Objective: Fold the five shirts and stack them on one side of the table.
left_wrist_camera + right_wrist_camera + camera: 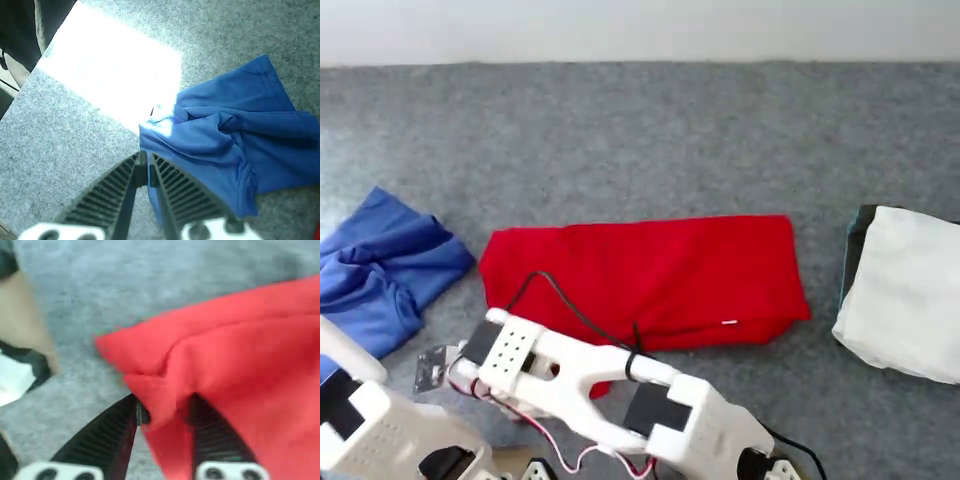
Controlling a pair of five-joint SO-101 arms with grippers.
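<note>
1. High view: the grey tabletop (650, 130) carries every shirt, the blue and red ones apart and the other two stacked.
2. The red shirt (670, 265) lies in the middle as a long band. It probably needs another fold before stacking.
3. A folded white shirt (905, 295) rests on a dark shirt (855, 245) at the right side, forming the stack.
4. A blue shirt (380, 275) lies crumpled at the left, apart from the red one.
5. The right gripper (165, 407) pinches the red shirt's near corner, likely to fold it over.
6. The left gripper (147, 160) is closed and holds nothing, its tips over the blue shirt's edge.
</note>
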